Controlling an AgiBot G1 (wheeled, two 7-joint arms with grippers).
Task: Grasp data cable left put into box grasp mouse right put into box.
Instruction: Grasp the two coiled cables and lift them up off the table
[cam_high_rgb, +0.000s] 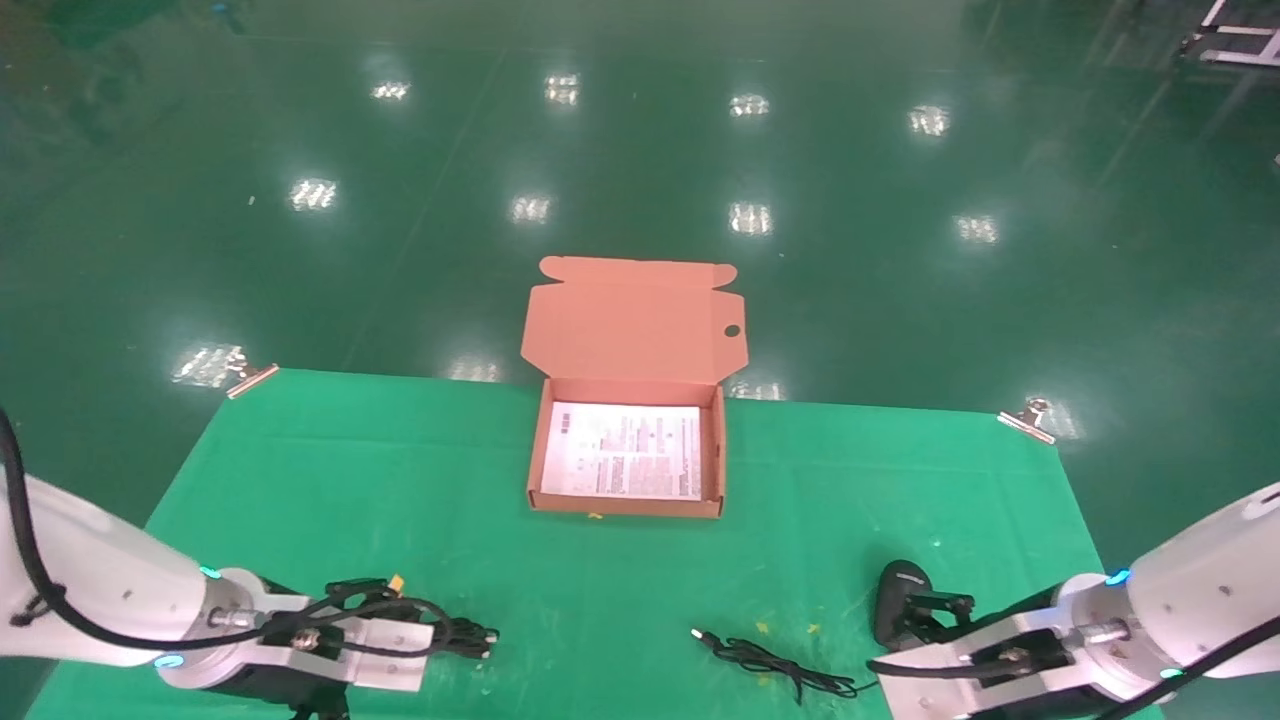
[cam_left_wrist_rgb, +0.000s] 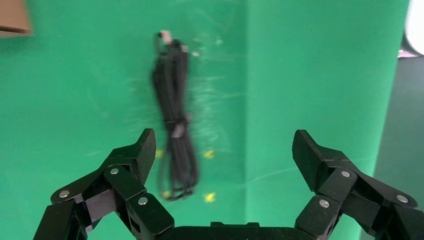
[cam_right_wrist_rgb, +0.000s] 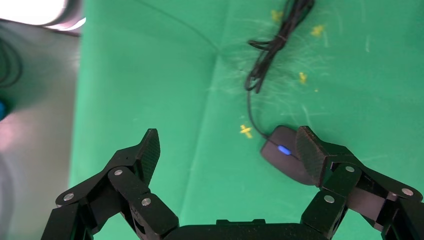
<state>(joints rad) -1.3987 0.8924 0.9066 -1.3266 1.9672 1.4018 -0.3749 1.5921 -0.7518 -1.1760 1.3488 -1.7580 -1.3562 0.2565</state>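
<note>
The open box stands mid-table with its lid folded back and a white printed sheet inside. The data cable, a tied black bundle, lies on the green cloth and also shows in the head view. My left gripper is open above the cloth, with the cable's near end well below the fingers. The black mouse with its blue mark lies at the front right. My right gripper is open and empty, one finger overlapping the mouse.
The mouse's thin cord trails left across the cloth in a loose bundle. Metal clips hold the cloth's far corners. A glossy green floor lies beyond the table edges.
</note>
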